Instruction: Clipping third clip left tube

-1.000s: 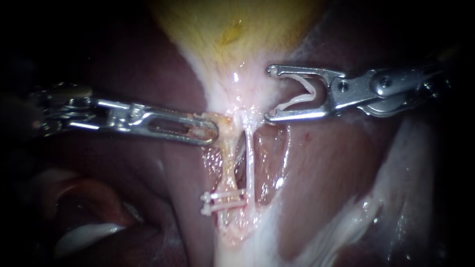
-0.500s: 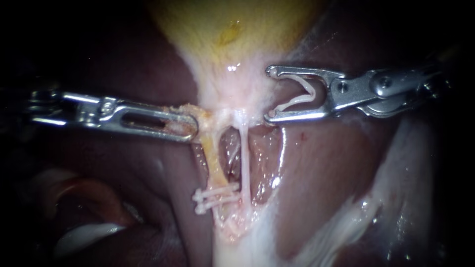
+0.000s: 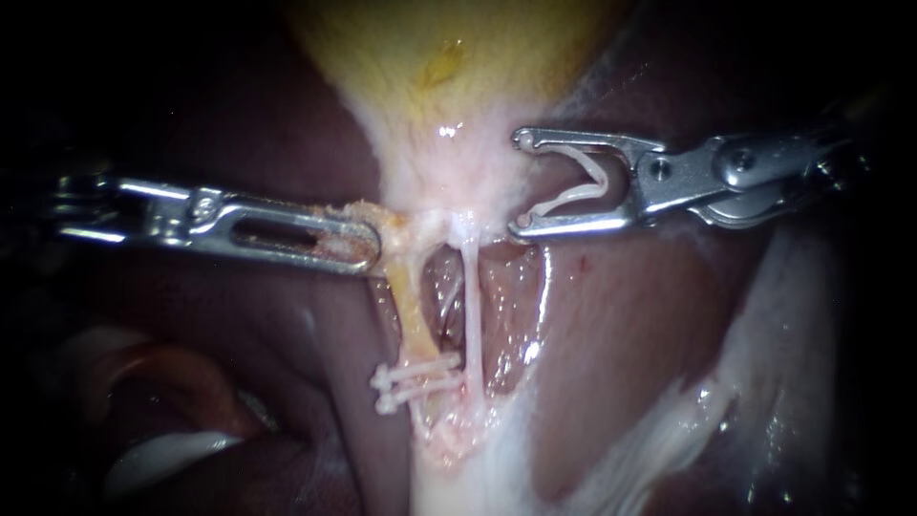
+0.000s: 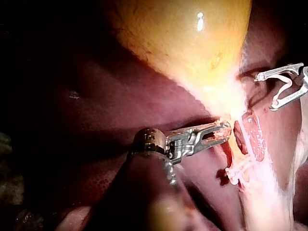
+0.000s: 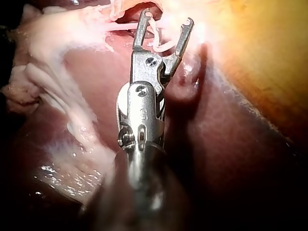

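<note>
My left instrument (image 3: 371,245) has its slotted jaws shut on yellowish tissue at the top of the left tube (image 3: 409,308), pulling it away from the thin white right tube (image 3: 471,296). Two white clips (image 3: 417,382) cross the left tube low down. My right instrument (image 3: 518,183) stands just right of the tubes' upper ends. Its jaws are wide apart, with a white clip (image 3: 580,187) held between them. In the left wrist view the left instrument's jaws (image 4: 222,131) grip above the two clips (image 4: 238,169). In the right wrist view the right instrument (image 5: 166,18) carries its clip (image 5: 161,44).
The yellow gallbladder (image 3: 449,57) narrows down to the tubes. Dark red liver (image 3: 650,306) lies on both sides. A band of white tissue (image 3: 669,440) runs lower right. An open window (image 3: 444,296) shows between the two tubes.
My left instrument has drawn to the left with its tissue, tilting the left tube and widening the gap between the tubes. The right instrument has stayed put.
</note>
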Controlling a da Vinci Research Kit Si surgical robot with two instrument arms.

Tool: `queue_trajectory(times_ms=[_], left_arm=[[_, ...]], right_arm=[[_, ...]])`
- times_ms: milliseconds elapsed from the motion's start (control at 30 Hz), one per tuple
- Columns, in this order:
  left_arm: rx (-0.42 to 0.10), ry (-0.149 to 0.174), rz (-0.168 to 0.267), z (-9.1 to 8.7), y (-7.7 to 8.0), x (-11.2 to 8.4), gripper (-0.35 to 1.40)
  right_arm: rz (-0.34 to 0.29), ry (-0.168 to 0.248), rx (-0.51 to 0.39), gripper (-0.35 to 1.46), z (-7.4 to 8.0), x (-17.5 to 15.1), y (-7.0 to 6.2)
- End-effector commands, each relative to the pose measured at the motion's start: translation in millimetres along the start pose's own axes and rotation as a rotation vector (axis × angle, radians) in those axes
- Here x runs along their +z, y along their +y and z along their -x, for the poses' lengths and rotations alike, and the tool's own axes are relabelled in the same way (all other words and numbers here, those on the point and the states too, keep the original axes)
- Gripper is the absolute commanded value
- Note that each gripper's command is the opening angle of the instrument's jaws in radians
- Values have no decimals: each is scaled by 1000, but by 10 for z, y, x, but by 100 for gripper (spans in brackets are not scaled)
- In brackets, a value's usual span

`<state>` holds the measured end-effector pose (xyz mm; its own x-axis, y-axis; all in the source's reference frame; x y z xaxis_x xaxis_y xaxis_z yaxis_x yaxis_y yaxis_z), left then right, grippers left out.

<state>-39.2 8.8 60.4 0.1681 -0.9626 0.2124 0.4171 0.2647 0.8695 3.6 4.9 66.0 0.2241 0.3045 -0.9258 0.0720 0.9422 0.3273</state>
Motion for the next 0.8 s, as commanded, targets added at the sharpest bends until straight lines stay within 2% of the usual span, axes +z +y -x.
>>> queue_trajectory(times_ms=[33,133,300,467,600,800], left_arm=[[2,2,1,0,0,0,-35],[2,0,3,0,1,0,-35],[3,-1,5,1,3,-1,-35],[2,-3,7,2,3,-2,-35],[2,-3,7,2,2,-2,-35],[1,-3,7,2,-1,-3,-35]], right_arm=[[2,1,19,49,2,1,-5],[-17,9,83,49,8,10,-16],[-40,20,141,49,14,29,-30],[-71,-26,165,48,27,51,-45],[-79,-30,187,48,40,69,-54],[-98,-57,207,48,59,92,-61]])
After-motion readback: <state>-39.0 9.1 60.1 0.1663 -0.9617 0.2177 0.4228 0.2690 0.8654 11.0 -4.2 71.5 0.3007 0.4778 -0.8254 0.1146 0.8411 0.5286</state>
